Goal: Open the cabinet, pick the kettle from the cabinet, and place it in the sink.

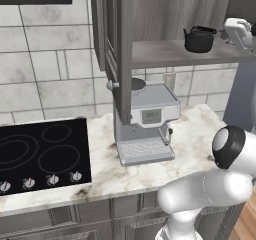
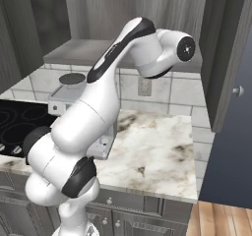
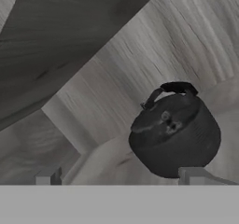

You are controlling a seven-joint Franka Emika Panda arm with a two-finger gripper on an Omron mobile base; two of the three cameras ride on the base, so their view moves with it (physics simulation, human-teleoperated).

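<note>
**One kettle, waiting on the cabinet's lower shelf**

One thing matters to you right now: the kettle [image 1: 199, 39], sitting upright on the shelf [image 1: 170, 53] of the cabinet [image 1: 116, 44], whose doors are swung wide. Take the coffee machine [image 1: 145, 121] as your landmark: the kettle is above it and off to its right, up on the shelf, while the machine stands on the marble counter [image 1: 195, 134] below. The hand hangs just to the right of the kettle at shelf height, near it but apart from it.

In the hand view the gripper [image 3: 123, 177] has its two fingertips spread wide, nothing between them, and the kettle [image 3: 175, 136] sits close ahead, nearer the right fingertip [image 3: 191, 174] than the left.

Now, how will it handle? It looks rigid and smooth, a squat round body that is likely too broad and slippery for your jaws to trust. It probably carries some weight for its size. The arched handle [image 3: 170, 90] over the lid is your best hold: thin enough to close on and centred so it should hang level. Expect some swing once it lifts. The spout is a poor choice; it would tip the load.
</note>
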